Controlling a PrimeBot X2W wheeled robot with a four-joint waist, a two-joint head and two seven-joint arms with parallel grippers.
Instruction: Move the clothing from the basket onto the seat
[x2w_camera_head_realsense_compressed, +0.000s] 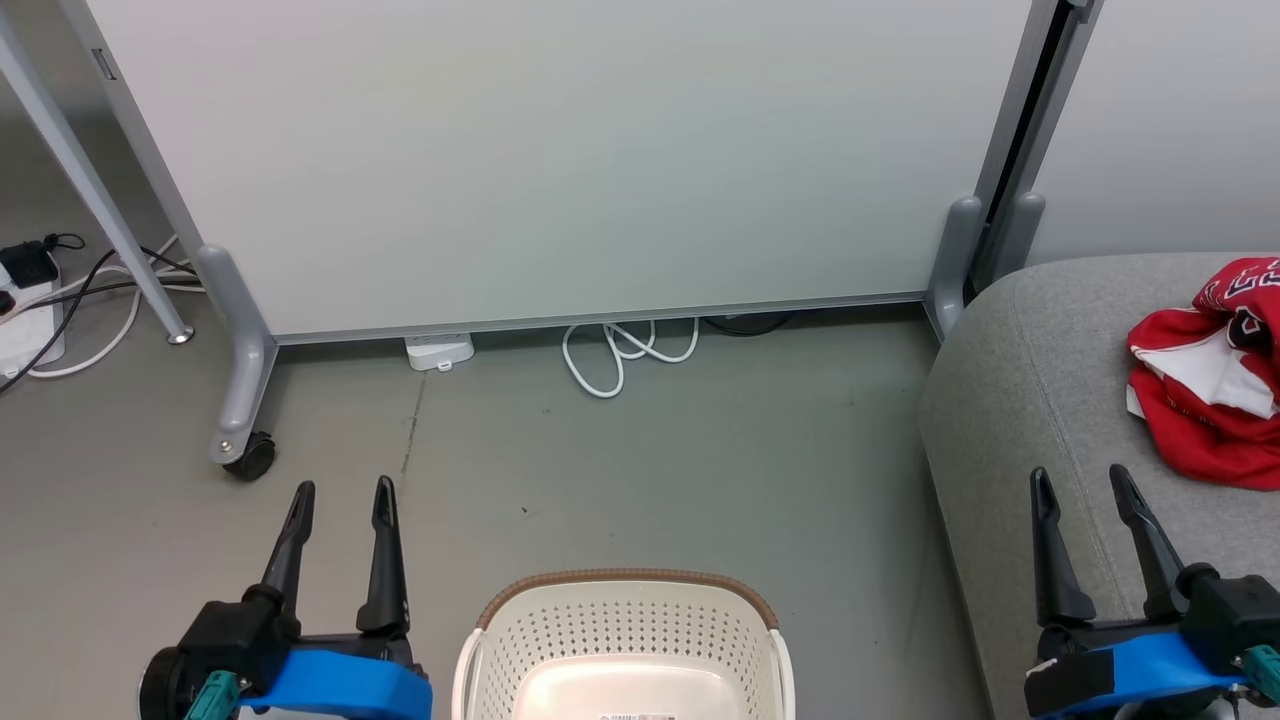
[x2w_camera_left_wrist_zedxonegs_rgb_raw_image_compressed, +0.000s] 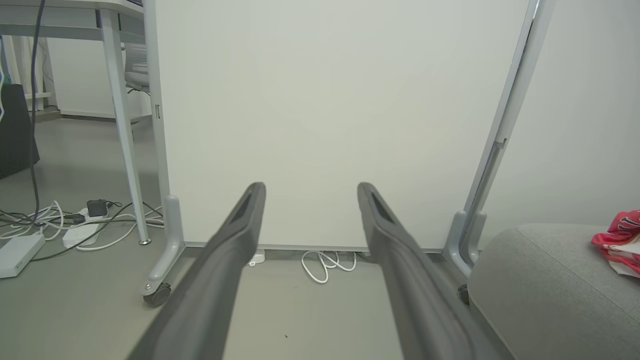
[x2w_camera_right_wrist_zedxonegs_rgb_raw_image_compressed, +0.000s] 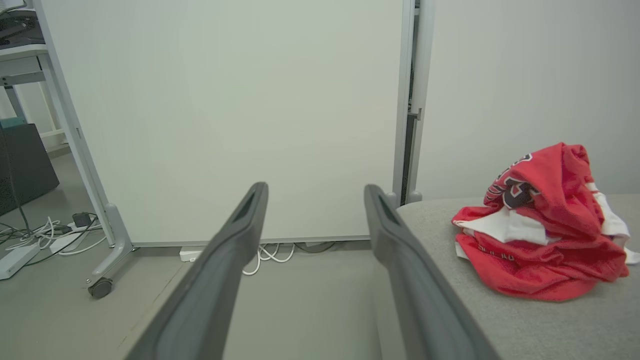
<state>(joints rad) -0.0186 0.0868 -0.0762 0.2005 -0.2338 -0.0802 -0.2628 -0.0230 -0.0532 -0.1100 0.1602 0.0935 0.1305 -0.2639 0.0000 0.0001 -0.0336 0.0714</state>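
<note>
Red and white clothing (x2w_camera_head_realsense_compressed: 1205, 400) lies in a crumpled heap on the grey seat (x2w_camera_head_realsense_compressed: 1020, 400), well apart from the basket (x2w_camera_head_realsense_compressed: 625, 578), which stands on the floor (x2w_camera_head_realsense_compressed: 700, 450) between the two hands. The part of the basket in the head view has a bare, pale bottom. Its near end is cut off, so I cannot tell whether anything is left there, and calling the job finished too soon is one risk.

Both hands are released and hold nothing. The left hand (x2w_camera_head_realsense_compressed: 343, 487) hangs over the floor to the left of the basket. The right hand (x2w_camera_head_realsense_compressed: 1079, 472) hangs by the seat's edge, near the heap but not touching it. I judge that a careless swing of the right hand could snag a fold and drag the loose cloth off the seat.

The seat is woven fabric with a rounded corner, likely grippy enough to hold the cloth. The floor is smooth and grey. A white partition (x2w_camera_head_realsense_compressed: 560, 150) on castors stands ahead, with a looped white cable (x2w_camera_head_realsense_compressed: 625, 350) and a power strip (x2w_camera_head_realsense_compressed: 440, 352) at its foot. More cables (x2w_camera_head_realsense_compressed: 120, 285) lie on the left by a table leg (x2w_camera_head_realsense_compressed: 95, 190). Rolling forward could catch them.
</note>
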